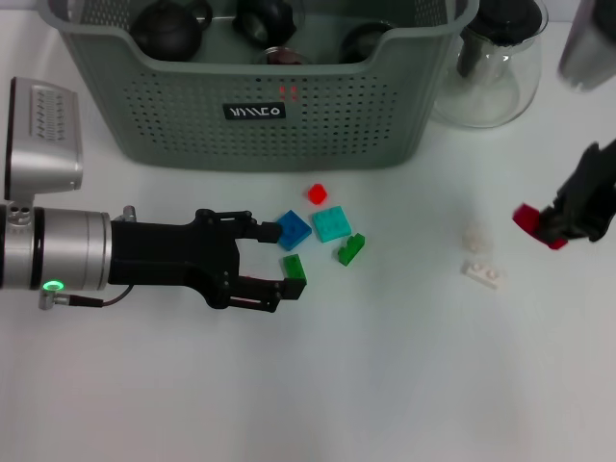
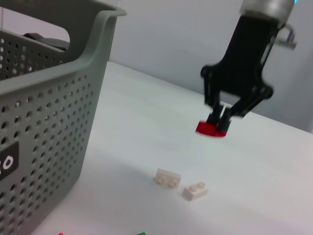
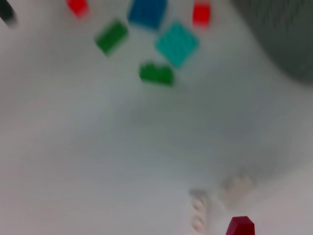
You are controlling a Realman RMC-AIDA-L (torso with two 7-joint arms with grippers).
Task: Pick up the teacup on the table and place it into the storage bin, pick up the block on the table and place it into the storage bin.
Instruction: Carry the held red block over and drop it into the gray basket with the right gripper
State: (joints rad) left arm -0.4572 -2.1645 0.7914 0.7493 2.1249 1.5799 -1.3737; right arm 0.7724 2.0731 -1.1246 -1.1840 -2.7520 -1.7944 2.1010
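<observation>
block: we see a dark red block pinched in the right gripper, lifted clear of the table, well right of the storage bin.
step: we judge block pickup done, carry to bin next.
next move: swing left, rise over the rim, release.
left gripper: low, jaws apart, one fingertip above a green block, beside the blue block, holding nothing.
</observation>
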